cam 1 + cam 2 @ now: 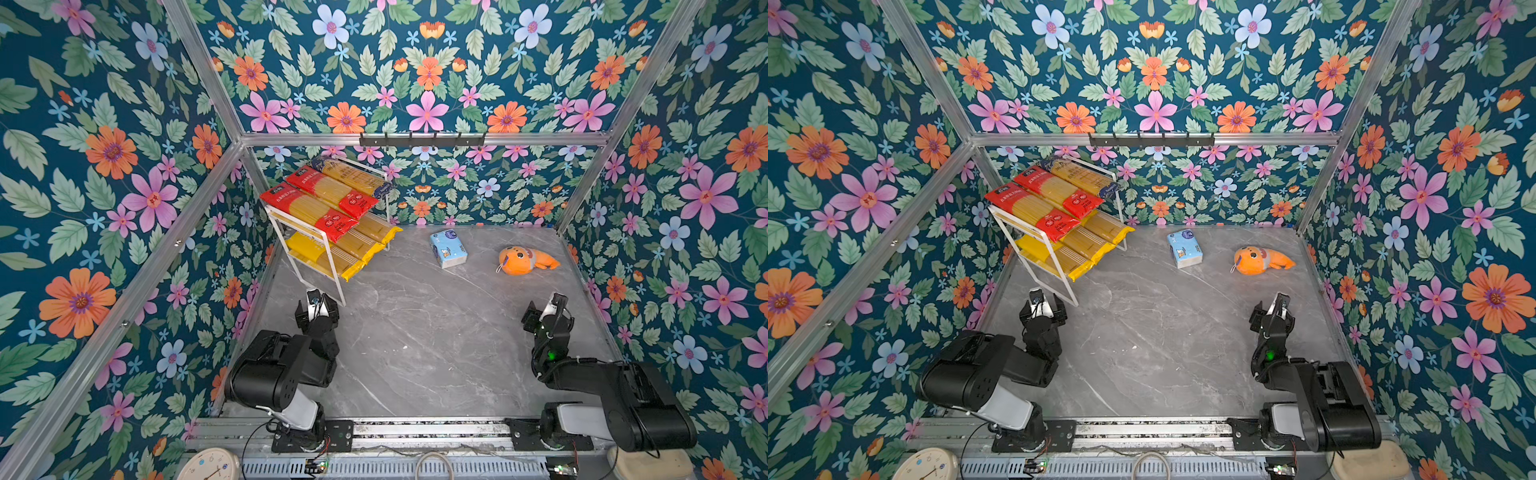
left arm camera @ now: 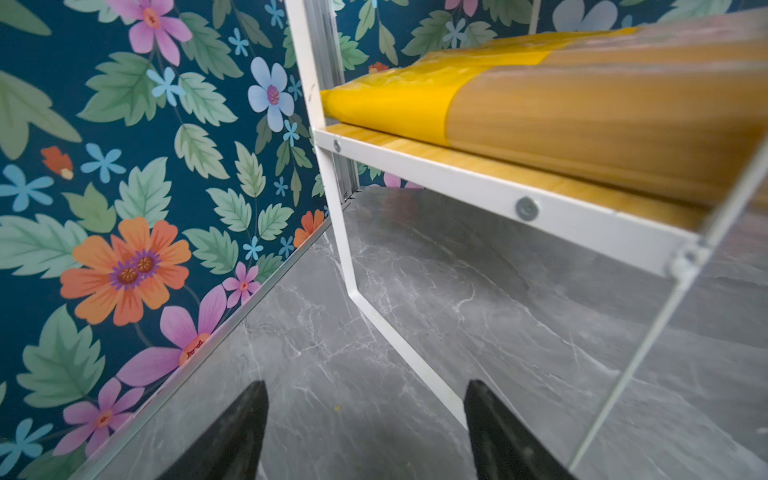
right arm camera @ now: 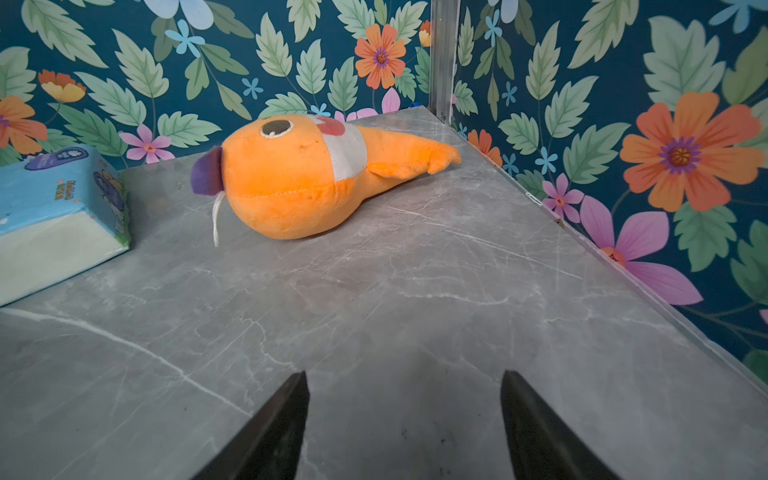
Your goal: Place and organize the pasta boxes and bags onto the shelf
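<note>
We found all six packs on the shelf point(image 2: 478, 189), at 11 o'clock on the worktop point(image 1: 415, 332): two red packs point(image 1: 309, 205) and the blue-and-gold pack point(image 1: 353, 174) on its upper level, three yellow packs point(image 1: 357, 243) below, laid flat and parallel so each level carried a full row. The left fingers point(image 2: 232, 436) and right fingers point(image 3: 270, 428) stood wide apart and empty at 9 and 3 o'clock; we judged the task complete.

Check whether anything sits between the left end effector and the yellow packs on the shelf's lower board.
Only the shelf's own white frame: its leg and lower rail stand ahead of the open left end effector, before the yellow packs. Otherwise bare table. The tissue pack and plush toy lie far off to the right.
</note>
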